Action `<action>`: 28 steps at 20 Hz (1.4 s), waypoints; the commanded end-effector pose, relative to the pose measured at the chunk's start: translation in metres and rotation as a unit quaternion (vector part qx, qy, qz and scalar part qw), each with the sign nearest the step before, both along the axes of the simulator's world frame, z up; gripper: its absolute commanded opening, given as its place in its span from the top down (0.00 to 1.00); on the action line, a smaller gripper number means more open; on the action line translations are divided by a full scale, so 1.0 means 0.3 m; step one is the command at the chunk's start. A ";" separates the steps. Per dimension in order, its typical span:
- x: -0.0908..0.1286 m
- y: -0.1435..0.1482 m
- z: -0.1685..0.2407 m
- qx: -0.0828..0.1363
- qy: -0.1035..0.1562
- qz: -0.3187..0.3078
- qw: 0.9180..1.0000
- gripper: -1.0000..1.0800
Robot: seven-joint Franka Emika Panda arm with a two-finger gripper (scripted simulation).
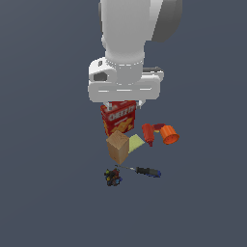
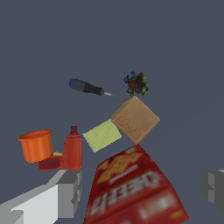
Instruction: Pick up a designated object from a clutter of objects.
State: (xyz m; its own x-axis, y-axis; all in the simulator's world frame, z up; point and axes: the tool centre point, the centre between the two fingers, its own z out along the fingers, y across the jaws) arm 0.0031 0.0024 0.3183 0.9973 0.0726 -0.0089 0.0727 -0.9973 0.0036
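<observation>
The screwdriver [image 1: 142, 171] [image 2: 89, 88] lies flat at the front of the clutter, its black handle with a blue end pointing to the exterior view's right and its thin shaft towards the small dark multicoloured lump [image 1: 113, 177] [image 2: 136, 83]. My gripper [image 1: 125, 103] [image 2: 140, 190] hangs open above the red cracker box [image 1: 118, 119] [image 2: 133, 190], well behind and above the screwdriver. Its grey fingers [image 2: 65, 192] stand wide apart with nothing held between them.
A tan wooden block [image 1: 117, 146] [image 2: 135, 119] stands between the box and the screwdriver. Beside it lie a yellow-green flat pad [image 1: 136, 143] [image 2: 102, 134], a red bottle [image 1: 147, 133] [image 2: 72, 150] and an orange cup [image 1: 169, 134] [image 2: 36, 145].
</observation>
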 end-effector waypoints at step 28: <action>0.259 0.099 -0.450 -0.009 0.004 0.357 0.934 0.04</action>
